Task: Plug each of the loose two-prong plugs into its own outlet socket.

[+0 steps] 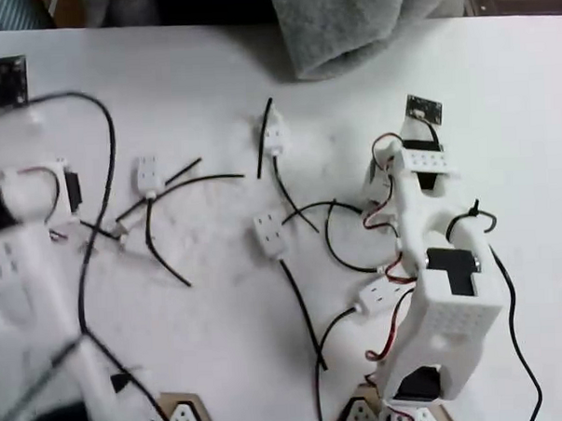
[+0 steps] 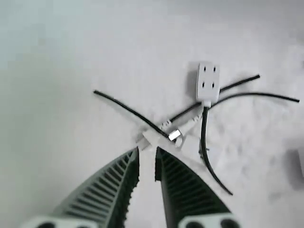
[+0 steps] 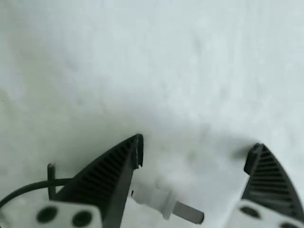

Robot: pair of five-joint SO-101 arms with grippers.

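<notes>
The left gripper (image 2: 147, 154) is raised high over the plain white table top (image 2: 71, 71). Its dark ribbed fingers (image 2: 178, 185) are set almost together with only a thin slit between them, and nothing is pinched in that slit. Below the tips a small white two-prong plug (image 2: 164, 135) with shiny metal prongs is lying flat on the table. It's well clear of the tips and isn't touched. Thin black cords (image 2: 128, 111) are crossed right by it. A bit farther out a white rectangular outlet socket (image 2: 207, 83) is seen face up (four slots showing), with more cord running off it.

The right gripper (image 3: 197, 149) is spread wide. A second white plug (image 3: 166, 205) with a flat metal prong is lying on the table between the fingers, close beside one of them and well clear of the other, so it isn't squeezed.

From the high view, a second socket (image 1: 274, 134) is found toward the far side near the table's middle, and a third socket (image 1: 269, 231) nearer the front, each with a black cord trailing off. A grey fuzzy cloth (image 1: 366, 20) is draped over the far edge.
</notes>
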